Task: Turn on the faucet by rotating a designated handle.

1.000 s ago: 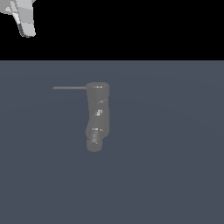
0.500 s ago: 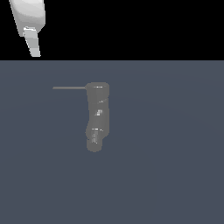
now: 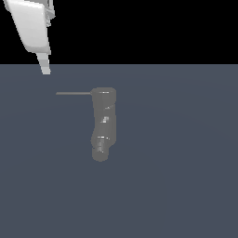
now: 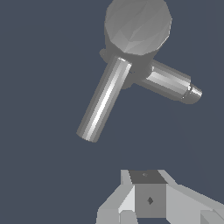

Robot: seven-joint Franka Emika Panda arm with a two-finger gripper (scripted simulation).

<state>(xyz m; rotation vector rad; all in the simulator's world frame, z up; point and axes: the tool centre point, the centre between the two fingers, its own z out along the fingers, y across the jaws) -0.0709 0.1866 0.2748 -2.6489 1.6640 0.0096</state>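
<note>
The gripper (image 3: 45, 69) hangs above and just off the free end of the handle (image 3: 73, 93), touching nothing; whether its fingers are apart cannot be told. This looks like the approach step: next it must descend beside the thin rod and push it round. The glossy gray faucet (image 3: 104, 123) stands mid-floor.

Claw (image 3: 45, 69) above handle (image 3: 73, 93), apart

The faucet (image 3: 104, 123) is glossy gray with small white highlights. Its handle (image 3: 73, 93) is a darker gray, streaked with a pale shine in the wrist view. The pincer (image 3: 45, 67) is plain white. The desk (image 3: 186, 176) is flat slate blue under a black background.
</note>
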